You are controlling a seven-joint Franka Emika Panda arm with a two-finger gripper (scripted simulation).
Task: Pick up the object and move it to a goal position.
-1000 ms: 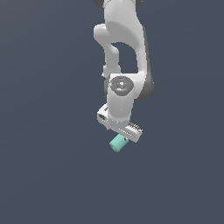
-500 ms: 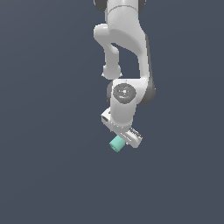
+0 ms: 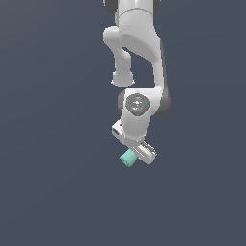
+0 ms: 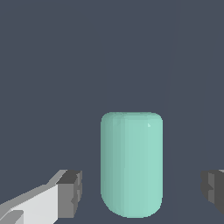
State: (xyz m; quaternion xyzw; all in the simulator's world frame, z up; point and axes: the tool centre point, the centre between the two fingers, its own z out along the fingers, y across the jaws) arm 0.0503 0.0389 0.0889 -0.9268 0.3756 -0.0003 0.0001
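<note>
Teal cylinder (image 4: 131, 164), axis between fingers (image 4: 70, 192)

We note one task item: object (image 3: 128, 158), small short teal-green cylinder, plain smooth sides, rounded edges at both ends, no markings. In exterior view we see it tilted, one flat end facing down toward exterior view's left, other end tucked against white claw (image 3: 136, 153). In wrist view object (image 4: 131, 164) shows lengthwise between two dark fingertips (image 4: 72, 194), gap visible on each side, no contact seen there. We cannot tell whether it rests on any surface.
</note>
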